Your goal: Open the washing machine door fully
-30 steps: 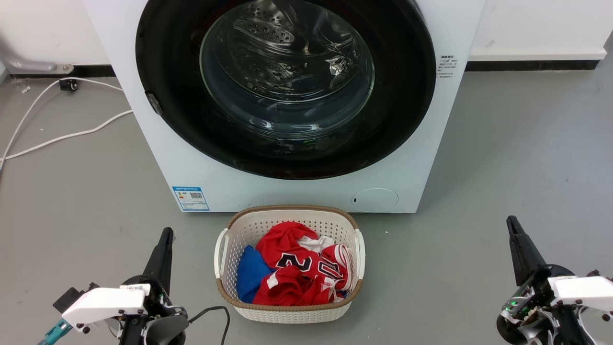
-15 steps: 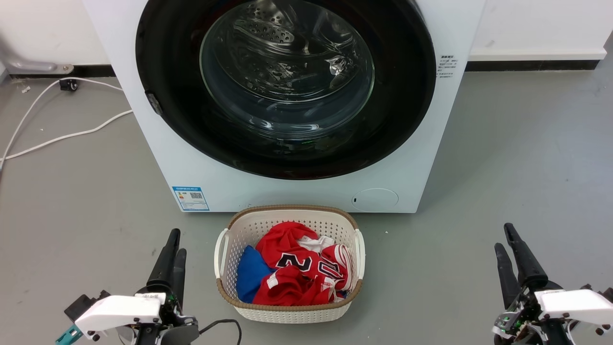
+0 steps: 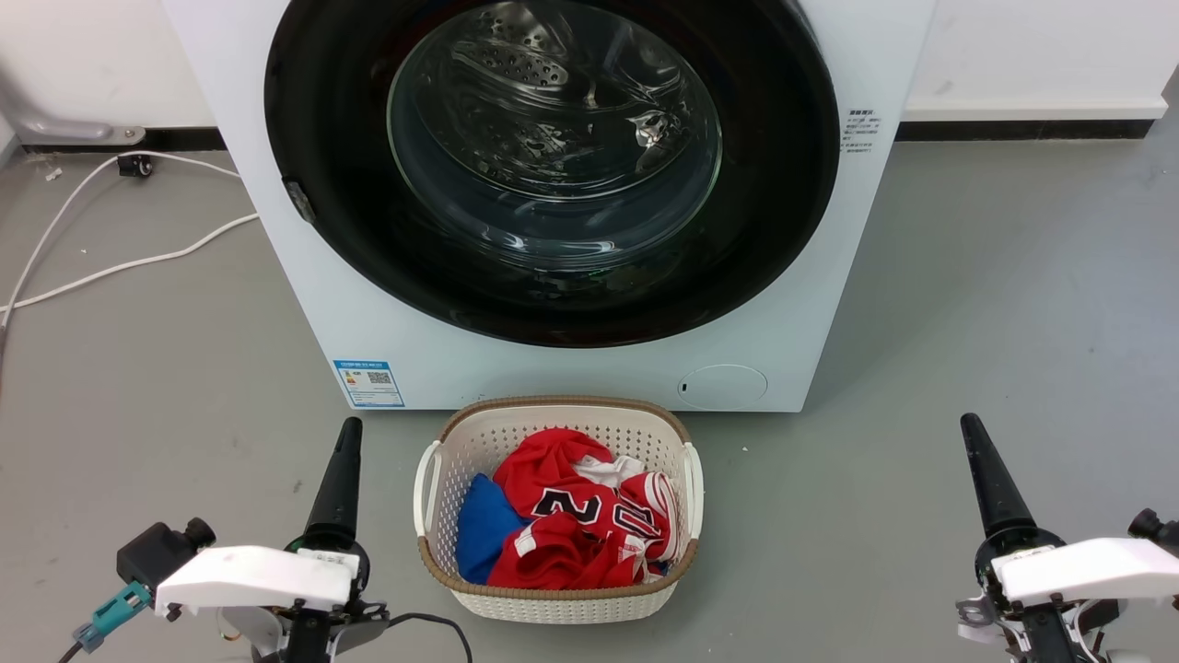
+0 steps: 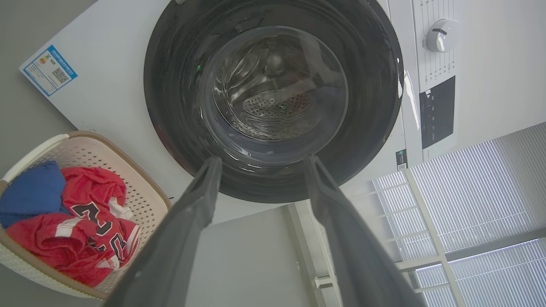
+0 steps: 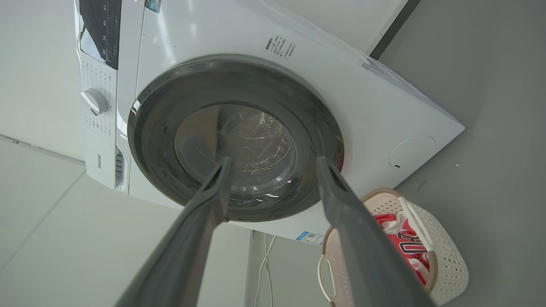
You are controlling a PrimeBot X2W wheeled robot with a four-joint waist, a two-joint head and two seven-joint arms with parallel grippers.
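Wrist views add the dial (image 4: 441, 34); left claw (image 4: 262, 158) and right claw (image 5: 274, 158) gape empty, shut door (image 4: 170, 85) beyond their tips.

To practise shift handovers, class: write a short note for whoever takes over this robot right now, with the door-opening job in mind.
Left gripper: jaws apart, empty, low over the floor, short of the washing machine.
Right gripper: jaws apart, empty, touching nothing.
Washing machine door: shut, flush with the machine's front.
Laundry basket, holding a red jersey, stands on the floor directly before the machine, between the two grippers.
Done: nothing; the door is untouched.
Left: reach the door, release it and swing it fully open. Probably mind the basket on the approach.
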